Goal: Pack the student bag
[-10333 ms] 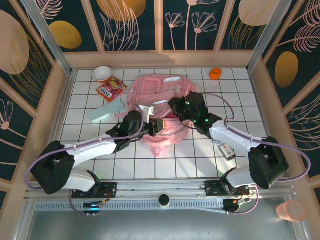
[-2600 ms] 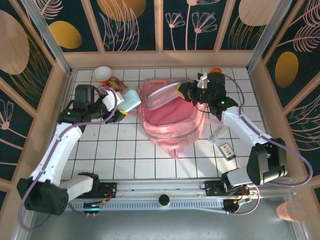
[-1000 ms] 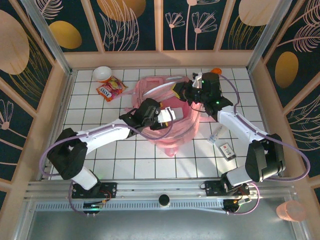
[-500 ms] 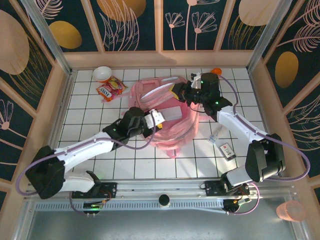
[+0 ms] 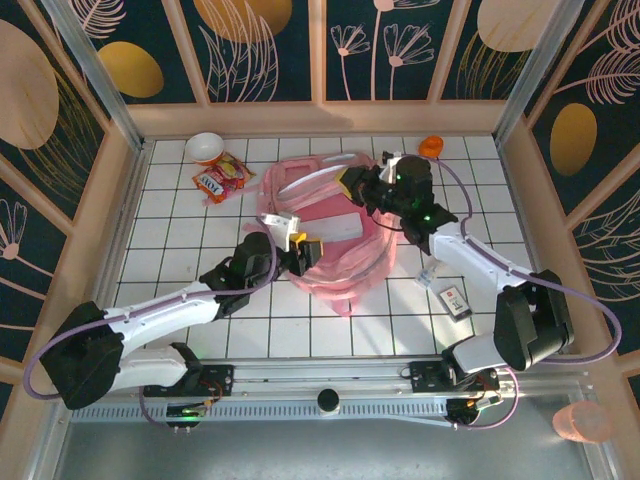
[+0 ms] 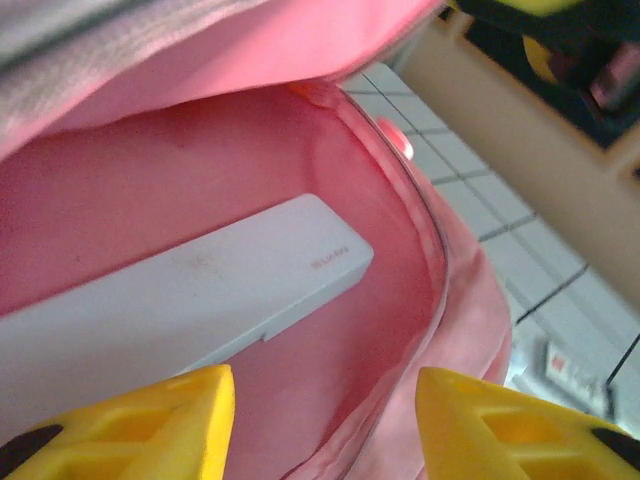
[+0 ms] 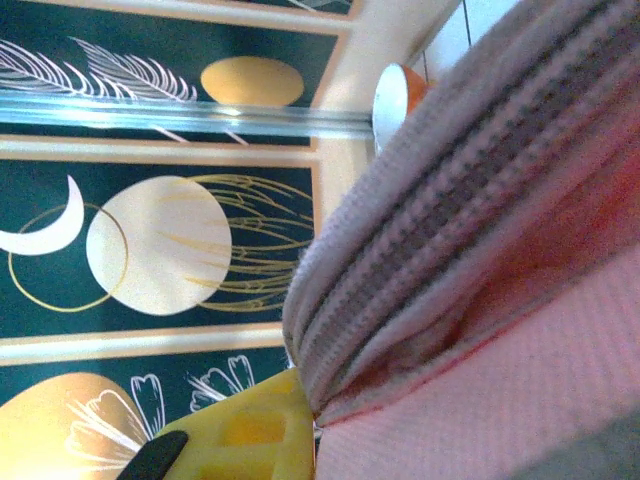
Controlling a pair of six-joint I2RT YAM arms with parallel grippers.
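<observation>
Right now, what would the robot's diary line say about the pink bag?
student bag: open | pale case: lying inside | left gripper: open, empty, at bag mouth | right gripper: shut on bag's top edge

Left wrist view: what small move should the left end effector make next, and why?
Probably draw the left end effector back clear of the student bag: its jaws stand open and empty, the white case lies inside, and the right end effector pinches the rim, holding the mouth open.

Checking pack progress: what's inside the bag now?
A flat pale case lies inside the open bag, on its pink lining. The flap above and the left gripper cover the rest of the interior.
</observation>
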